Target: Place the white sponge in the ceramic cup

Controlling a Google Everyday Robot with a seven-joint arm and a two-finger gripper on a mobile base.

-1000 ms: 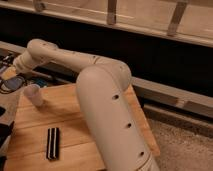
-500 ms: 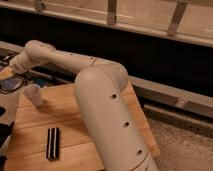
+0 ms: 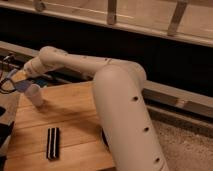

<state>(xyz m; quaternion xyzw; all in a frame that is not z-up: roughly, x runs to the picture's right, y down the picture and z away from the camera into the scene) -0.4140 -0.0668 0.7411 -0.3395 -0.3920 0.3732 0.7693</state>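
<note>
- Gripper (image 3: 17, 82) hangs just beside the small white ceramic cup (image 3: 35, 94); whether it is clamped, I cannot tell.
- White sponge (perhaps the pale patch (image 3: 22, 86) there): likely soft and light; pinch it mid-body.

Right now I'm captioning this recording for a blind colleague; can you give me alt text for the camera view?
A white robot arm reaches across a wooden table toward the frame's left edge, where its gripper sits close beside a small white ceramic cup. A black block with two white stripes lies nearer the camera.
</note>
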